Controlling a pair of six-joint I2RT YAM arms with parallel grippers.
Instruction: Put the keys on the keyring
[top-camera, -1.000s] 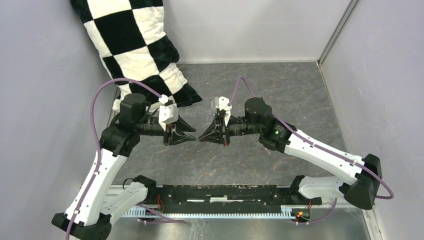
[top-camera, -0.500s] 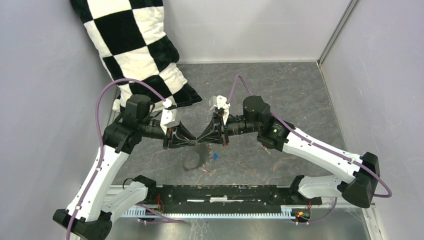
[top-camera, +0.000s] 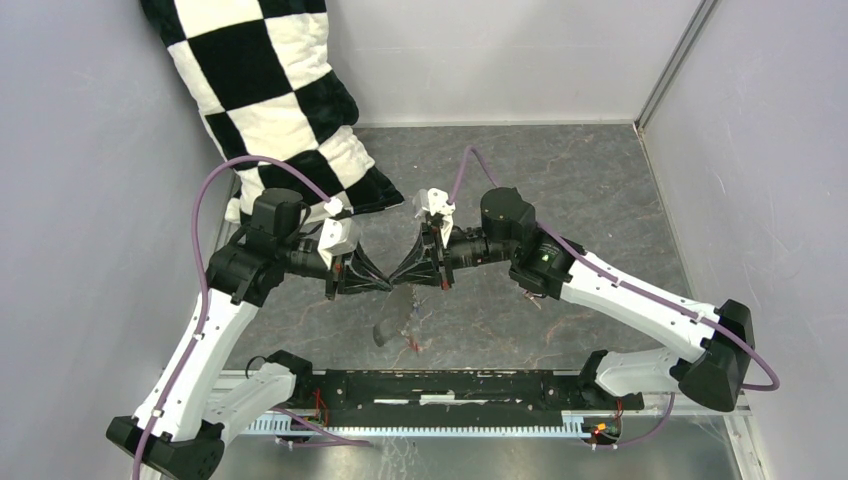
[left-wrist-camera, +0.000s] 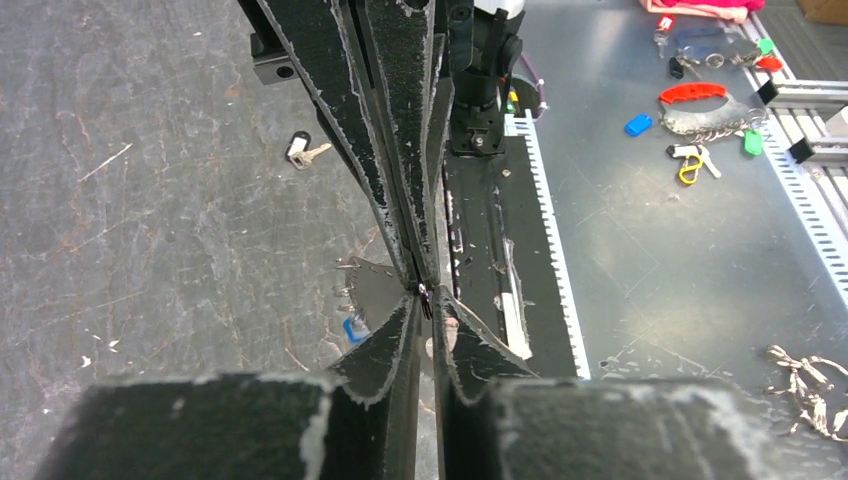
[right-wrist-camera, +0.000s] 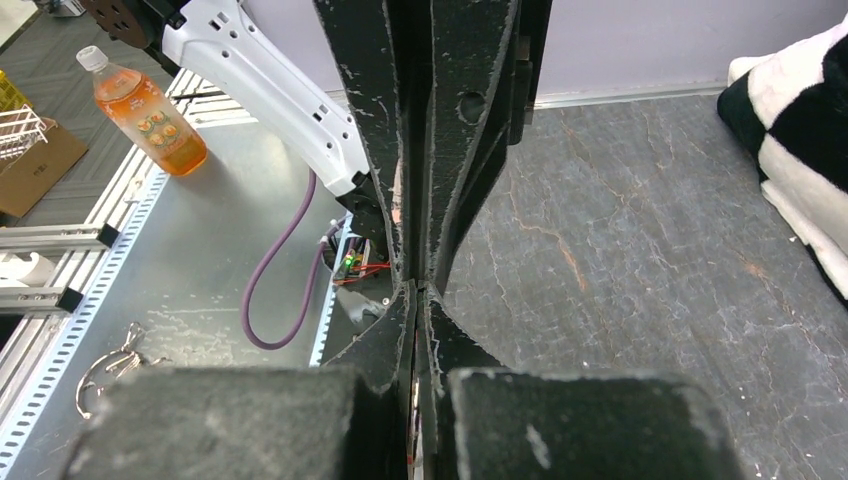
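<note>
Grey keyring (top-camera: 393, 322) under left claw (top-camera: 386, 286) and right claw (top-camera: 397, 279), both pressed together, tip-to-tip

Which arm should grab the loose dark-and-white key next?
Probably right: the key lies alongside the right gripper, past the tips of the left gripper. Both are shut tip to tip, so it must back off first.
</note>
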